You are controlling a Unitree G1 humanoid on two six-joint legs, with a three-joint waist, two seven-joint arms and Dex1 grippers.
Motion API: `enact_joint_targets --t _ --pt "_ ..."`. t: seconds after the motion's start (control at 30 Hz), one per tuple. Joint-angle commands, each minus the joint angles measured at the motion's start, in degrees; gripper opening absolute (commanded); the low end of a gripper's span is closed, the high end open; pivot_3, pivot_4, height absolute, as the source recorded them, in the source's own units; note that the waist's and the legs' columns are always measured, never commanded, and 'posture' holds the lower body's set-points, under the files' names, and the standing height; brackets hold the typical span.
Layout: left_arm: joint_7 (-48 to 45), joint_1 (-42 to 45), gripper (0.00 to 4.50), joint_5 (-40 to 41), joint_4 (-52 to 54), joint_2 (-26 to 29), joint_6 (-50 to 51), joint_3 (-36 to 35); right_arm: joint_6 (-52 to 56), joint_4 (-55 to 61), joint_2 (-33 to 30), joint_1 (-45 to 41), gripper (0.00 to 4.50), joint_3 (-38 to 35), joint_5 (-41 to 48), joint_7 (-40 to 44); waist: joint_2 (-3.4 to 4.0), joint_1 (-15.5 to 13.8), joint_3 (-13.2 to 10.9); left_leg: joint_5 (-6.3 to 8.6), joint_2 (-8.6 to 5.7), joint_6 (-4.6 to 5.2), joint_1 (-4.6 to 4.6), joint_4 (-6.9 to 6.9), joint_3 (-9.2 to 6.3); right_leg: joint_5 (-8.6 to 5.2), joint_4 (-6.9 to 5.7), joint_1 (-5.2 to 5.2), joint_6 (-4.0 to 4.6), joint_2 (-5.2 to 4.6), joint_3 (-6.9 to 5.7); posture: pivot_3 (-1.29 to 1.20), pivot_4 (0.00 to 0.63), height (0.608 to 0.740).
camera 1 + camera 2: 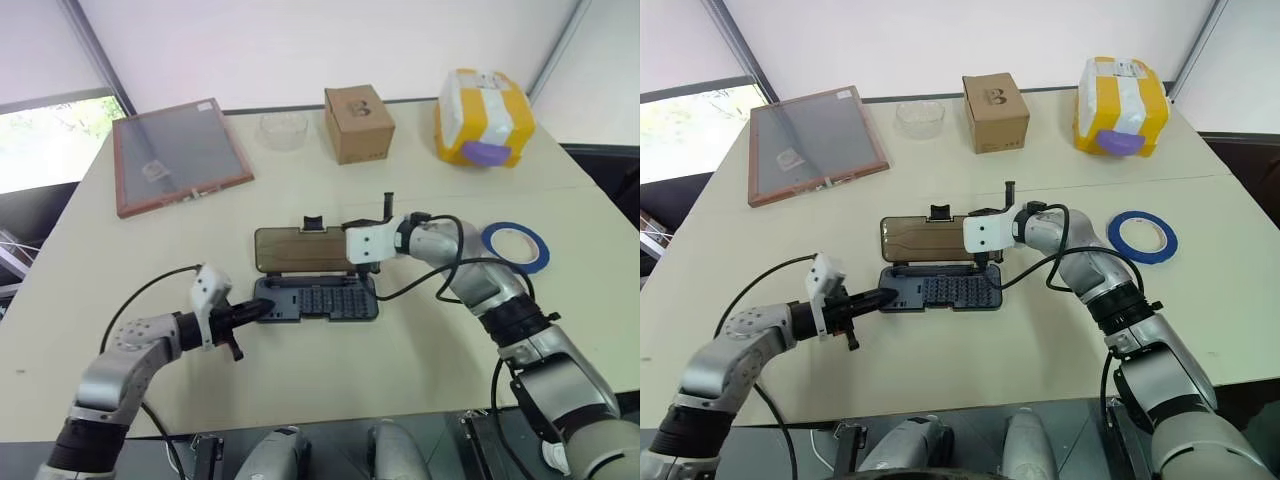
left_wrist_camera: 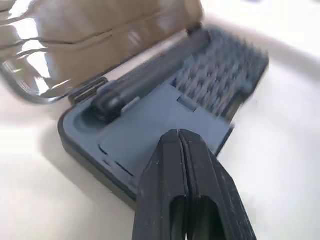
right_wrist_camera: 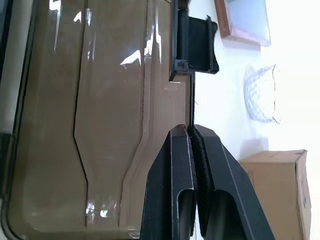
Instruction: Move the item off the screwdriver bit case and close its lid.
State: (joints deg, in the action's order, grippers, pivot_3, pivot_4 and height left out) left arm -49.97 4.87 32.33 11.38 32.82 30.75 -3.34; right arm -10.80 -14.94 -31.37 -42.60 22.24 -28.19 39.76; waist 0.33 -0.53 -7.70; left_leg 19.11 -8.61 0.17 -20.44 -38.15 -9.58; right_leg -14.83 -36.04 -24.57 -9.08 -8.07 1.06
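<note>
Nearest, the left pincer (image 2: pixel 179 134), clenched empty, moves over the 9 o'clock end of the screwdriver bit case (image 1: pixel 318 298). Its smoky lid (image 1: pixel 298 250) lies flat open at 12 o'clock, nothing on it. The right pincer (image 3: pixel 191 127), clenched, seems to pinch the lid's far edge. It is best to hook under there and swing the lid toward 6 o'clock while the left steadies.

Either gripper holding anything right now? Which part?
Right gripper looks pinched on the far rim of the open lid, near its latch. Left gripper is shut, holding nothing, over the case base.
</note>
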Motion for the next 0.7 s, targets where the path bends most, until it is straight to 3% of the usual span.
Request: enact_joint_targets --t 0.03,0.2,0.37,0.7 --pt "4.9 4.4 0.00 3.4 -2.6 -1.9 1.1 -6.7 -1.9 0.4 -0.9 -1.2 0.04 -0.4 -1.2 -1.4 0.00 0.0 0.0 0.00 0.01 0.00 0.00 0.00 0.00 0.00 0.00 0.00 0.00 0.02 0.00 0.00 0.150 0.740" --pt "12.0 11.7 0.00 2.0 -12.6 -5.4 -2.0 -12.3 -2.3 0.6 -0.7 -1.2 0.04 -0.5 -1.4 -1.3 -0.05 0.2 -0.1 -0.02 0.07 -0.05 0.00 0.00 0.02 0.04 0.03 -0.01 0.05 0.08 -0.01 0.00 0.150 0.740" --pt "16.7 17.9 0.00 -6.8 -24.3 -7.1 -10.1 -9.5 -2.5 1.0 -0.3 -1.3 0.04 -0.6 -1.7 -1.5 -0.14 0.3 -0.1 -0.02 0.07 -0.05 -0.01 0.00 0.02 0.04 0.04 -0.02 0.04 0.08 -0.03 0.00 0.150 0.740" --pt "2.4 29.0 0.00 -12.4 -45.2 -8.3 -18.4 -2.5 -3.5 2.3 0.2 -0.9 0.04 -0.6 -1.7 -1.7 -0.24 1.4 -0.2 -0.03 0.07 -0.05 -0.05 -0.02 0.00 0.05 0.01 -0.05 0.04 0.09 -0.09 0.00 0.150 0.740"
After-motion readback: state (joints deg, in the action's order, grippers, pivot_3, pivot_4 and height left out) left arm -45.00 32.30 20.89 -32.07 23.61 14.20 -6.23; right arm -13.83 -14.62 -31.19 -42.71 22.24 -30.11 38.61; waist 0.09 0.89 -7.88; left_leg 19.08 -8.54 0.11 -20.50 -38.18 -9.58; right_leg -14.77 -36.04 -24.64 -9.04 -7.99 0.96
